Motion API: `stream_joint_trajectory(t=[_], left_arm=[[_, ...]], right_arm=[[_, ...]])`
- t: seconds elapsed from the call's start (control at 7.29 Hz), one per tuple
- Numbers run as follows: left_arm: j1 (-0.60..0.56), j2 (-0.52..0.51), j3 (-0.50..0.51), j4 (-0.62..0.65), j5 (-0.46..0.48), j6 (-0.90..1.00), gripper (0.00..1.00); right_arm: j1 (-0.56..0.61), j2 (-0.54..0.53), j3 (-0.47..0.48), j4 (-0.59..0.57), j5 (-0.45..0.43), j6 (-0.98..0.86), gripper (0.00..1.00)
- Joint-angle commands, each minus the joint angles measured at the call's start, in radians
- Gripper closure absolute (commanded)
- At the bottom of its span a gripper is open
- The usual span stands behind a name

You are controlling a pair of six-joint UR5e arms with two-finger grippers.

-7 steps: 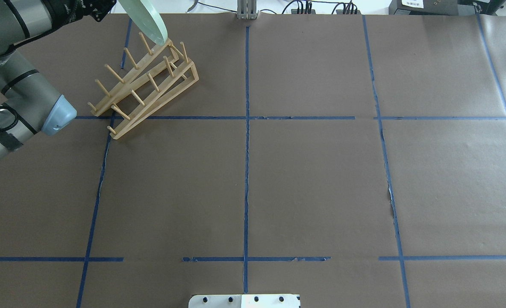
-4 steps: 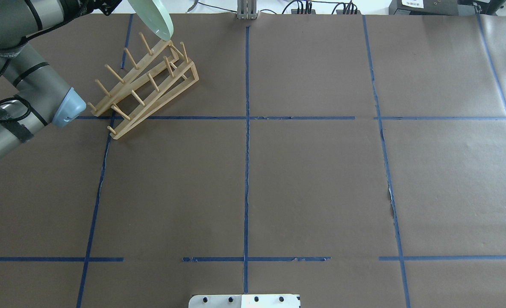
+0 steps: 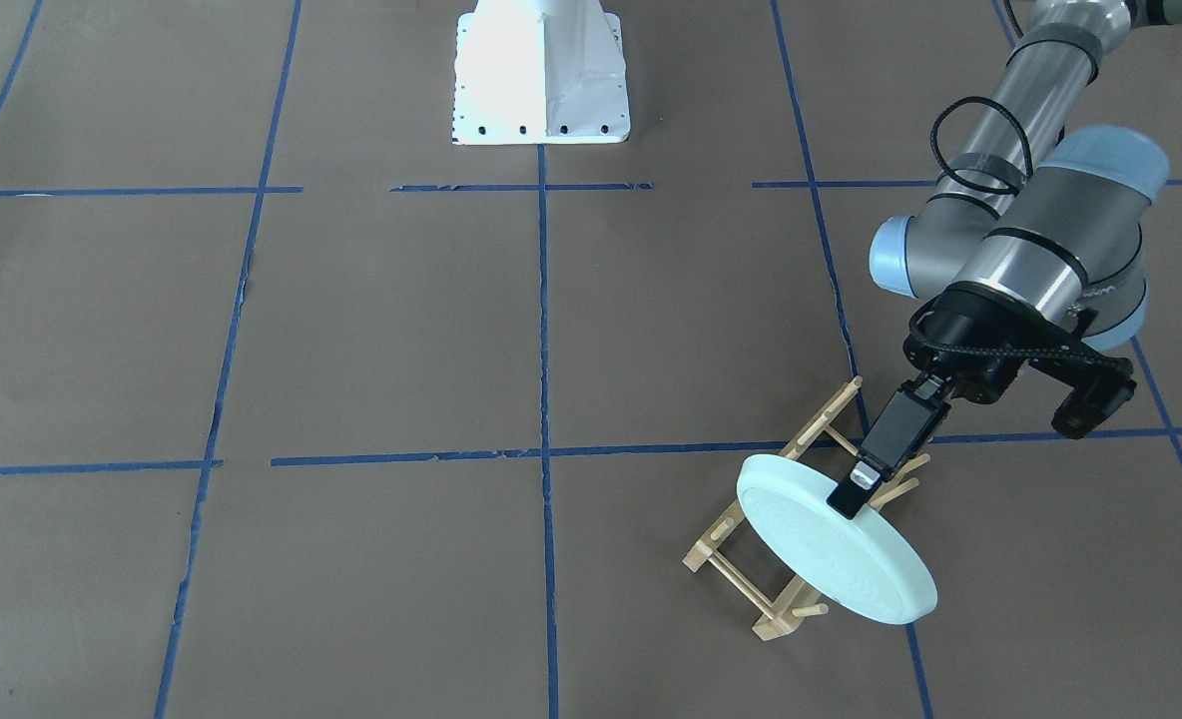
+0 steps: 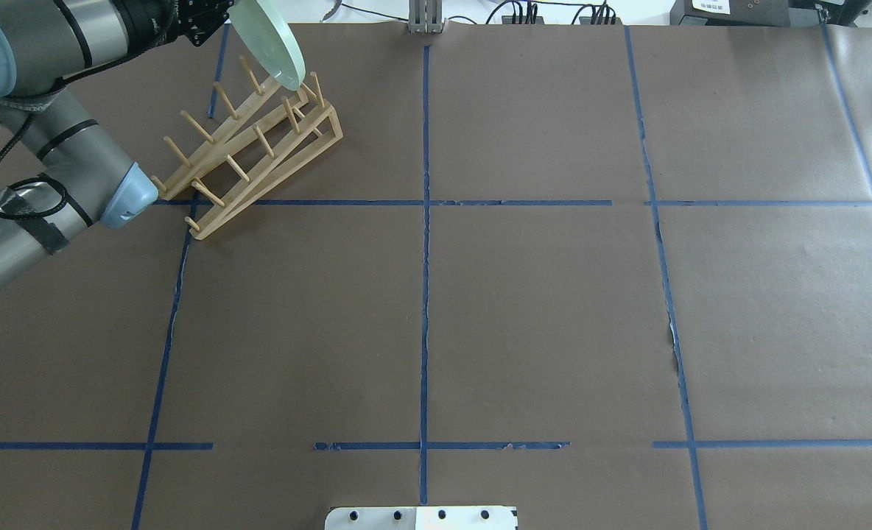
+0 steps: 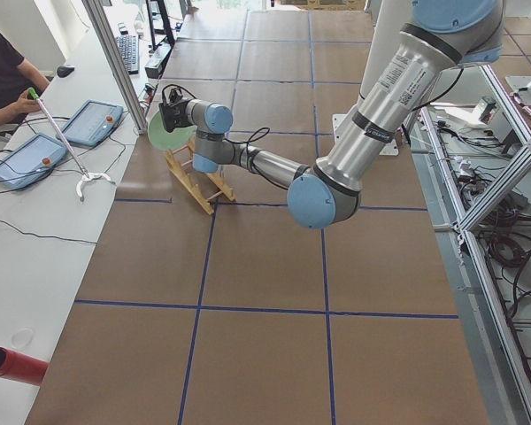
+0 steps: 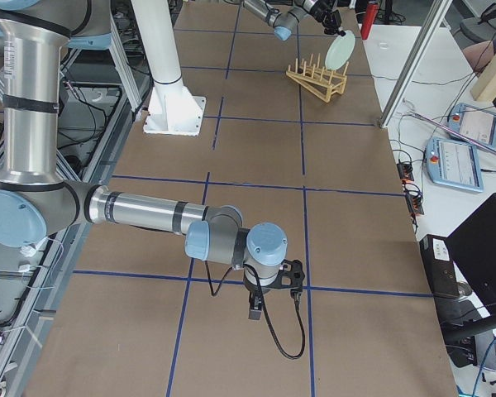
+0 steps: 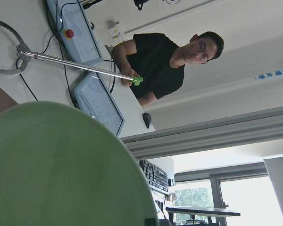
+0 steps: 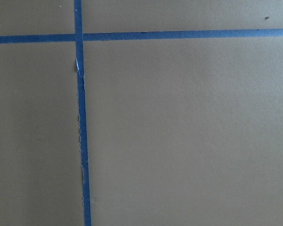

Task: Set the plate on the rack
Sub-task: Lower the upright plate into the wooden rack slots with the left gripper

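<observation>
Nearest the robot, a white metal base plate (image 4: 421, 517) at the edge of the brown paper-covered table with blue tape lines (image 4: 554, 294).

Low over that paper in the exterior right view, the right gripper (image 6: 254, 313). Fingers too small there to judge, and only bare paper and tape in its wrist view. Cannot tell whether spread or closed.

Farther out on the robot's left side, the small light-wood dish rack with upright dowel pegs (image 4: 259, 140). Set at an angle to the tape grid, one end close to the table's far edge.

Above that far end, the left gripper (image 3: 851, 499), pinching the rim of the round pale mint-green plate (image 3: 831, 549). One black finger across the ringed upper face, the other hidden behind the plate. Plate tilted on edge, hanging down and outward from the fingertips, its lower rim just by the rack's endmost pegs (image 4: 317, 87). Touching them or not: cannot tell.

Beyond the table, a white desk with two grey tablet pendants (image 7: 96, 101), a red button on one. Behind it a man in a black T-shirt and glasses (image 7: 170, 61), holding a long metal grabber stick with a green grip (image 7: 75, 63).

Blue characters high on the wall (image 7: 271, 73) and lettering on the near arm's sleeve (image 5: 391, 75), all too small to read.
</observation>
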Motion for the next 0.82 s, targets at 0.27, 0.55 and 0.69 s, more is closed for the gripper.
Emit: stream_joint_trajectory(t=[0.27,0.55,0.69], left_arm=[[0.036,-0.001,0.051,0.0,0.003,0.033,1.0],[0.046,-0.002,0.065,0.0,0.004,0.036,1.0],[0.05,-0.002,0.065,0.0,0.006,0.036,1.0]], right_arm=[[0.0,-0.001,0.0,0.0,0.0,0.0,0.0],[0.002,-0.001,0.0,0.0,0.0,0.0,0.0],[0.0,-0.001,0.0,0.0,0.0,0.0,0.0]])
